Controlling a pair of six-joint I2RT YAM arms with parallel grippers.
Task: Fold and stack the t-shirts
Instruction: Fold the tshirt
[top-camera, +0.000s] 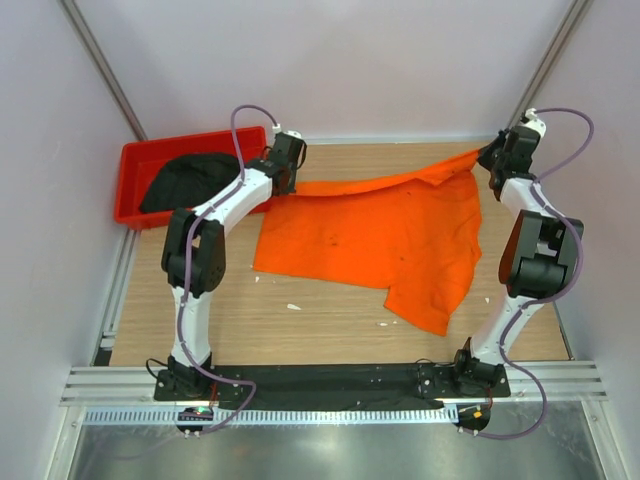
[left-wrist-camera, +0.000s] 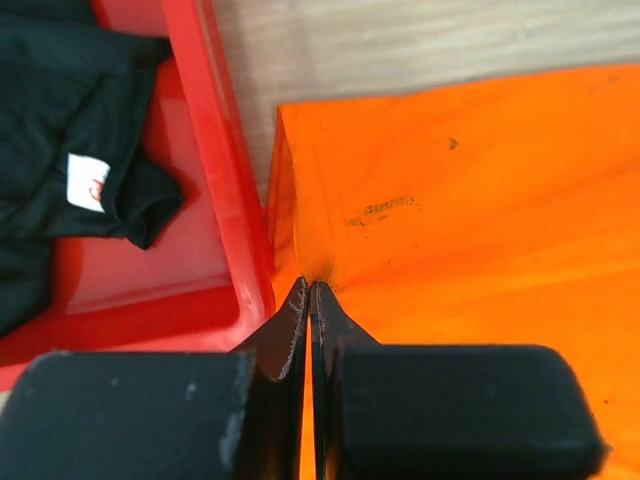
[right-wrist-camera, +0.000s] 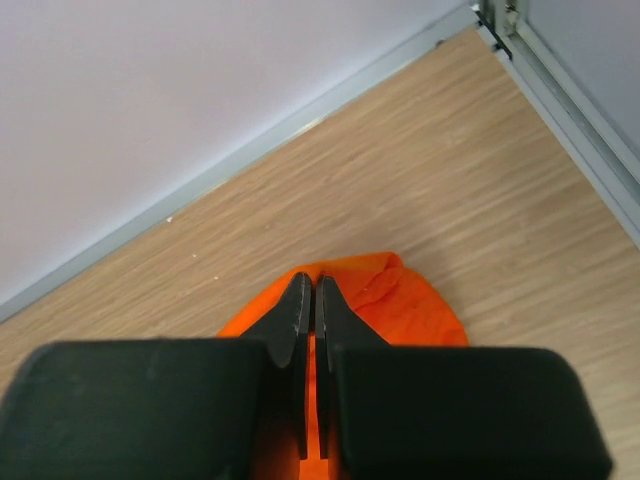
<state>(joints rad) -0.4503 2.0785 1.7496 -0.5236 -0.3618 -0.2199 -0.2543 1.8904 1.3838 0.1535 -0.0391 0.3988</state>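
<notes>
The orange t-shirt is stretched across the far half of the table, its far edge lifted between both grippers and its lower part lying on the wood. My left gripper is shut on its far left corner. My right gripper is shut on its far right corner. The black t-shirt with a small white tag lies crumpled in the red bin, left of my left gripper.
The red bin's wall runs close beside my left gripper. The back wall and right wall rail are close to my right gripper. A few white specks lie on the wood near the front.
</notes>
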